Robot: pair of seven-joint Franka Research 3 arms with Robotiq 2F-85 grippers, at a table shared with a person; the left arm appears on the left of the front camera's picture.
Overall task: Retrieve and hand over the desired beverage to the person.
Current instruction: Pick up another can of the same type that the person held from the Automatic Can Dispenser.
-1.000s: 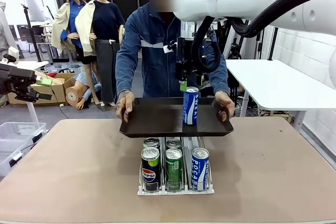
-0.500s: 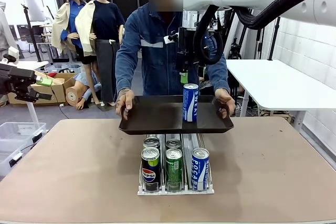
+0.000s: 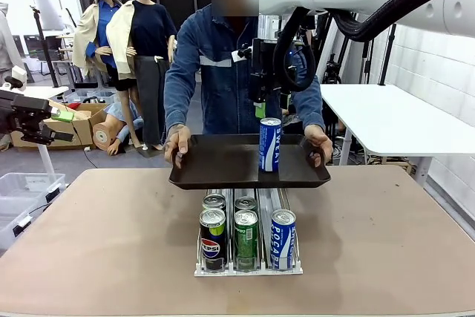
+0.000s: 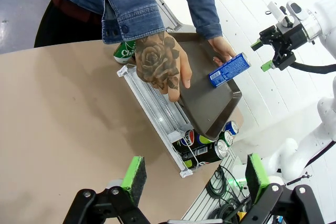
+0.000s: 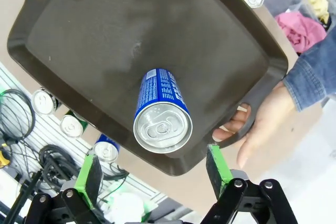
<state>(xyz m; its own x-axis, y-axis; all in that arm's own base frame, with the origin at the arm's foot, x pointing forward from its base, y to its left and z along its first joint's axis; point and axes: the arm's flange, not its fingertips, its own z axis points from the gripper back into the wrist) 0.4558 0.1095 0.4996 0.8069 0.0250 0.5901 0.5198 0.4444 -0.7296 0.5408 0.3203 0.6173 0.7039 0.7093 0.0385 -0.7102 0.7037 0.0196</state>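
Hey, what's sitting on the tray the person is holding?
One blue can stands upright on the dark tray, nothing else. The tray covers the back of the can rack, so anything there is hidden.

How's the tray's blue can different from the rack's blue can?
The tray can stands alone on the dark tray the person holds; the rack can sits in the rack, beside a green can. The tray can shows SWEAT, the rack can POCA. Both are blue and upright.

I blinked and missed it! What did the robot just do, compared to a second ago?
The right gripper has risen a little above the blue can, open, not holding it. The can stays upright on the tray in the person's hands; the rack cans are unmoved.
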